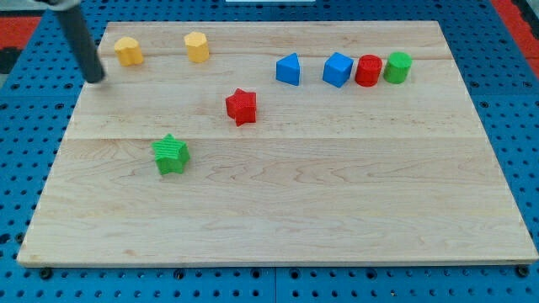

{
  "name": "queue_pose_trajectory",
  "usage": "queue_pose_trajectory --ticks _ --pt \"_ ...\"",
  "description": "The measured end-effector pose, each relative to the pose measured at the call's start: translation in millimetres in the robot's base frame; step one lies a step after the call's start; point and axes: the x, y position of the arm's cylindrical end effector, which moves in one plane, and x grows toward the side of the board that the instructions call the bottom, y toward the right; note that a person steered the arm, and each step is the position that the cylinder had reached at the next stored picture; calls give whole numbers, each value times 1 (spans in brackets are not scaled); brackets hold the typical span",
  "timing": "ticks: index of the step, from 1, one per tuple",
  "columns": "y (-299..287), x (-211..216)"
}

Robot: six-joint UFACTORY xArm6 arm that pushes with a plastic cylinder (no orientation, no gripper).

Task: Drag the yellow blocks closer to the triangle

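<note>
Pale wooden board on a blue pegboard bench carries eight small blocks. Near the board's top-left corner, my tip rests on the wood, just to the view's left of and slightly below a yellow block; a second yellow hexagonal block sits further right along the top edge. The blue triangle block lies well apart from both, right of centre near the top edge, followed by a blue cube, red cylinder and green cylinder. A red star and green star occupy the board's left-centre. The rod carries no pincer, so no opening can be told.
</note>
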Motion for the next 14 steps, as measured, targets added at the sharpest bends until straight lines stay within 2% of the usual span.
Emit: queue_pose_trajectory --ticks 1,3,4,5,6,7,9,10,11,12,13,14 --pt "5 -29" --pt "149 -43" --pt "175 -56" --pt "121 -80" --pt "111 -105" --pt "188 -107" --pt "210 -68" --pt "248 -63" --pt "260 -57" --pt "217 -85" --pt "219 -115" --pt "293 -112"
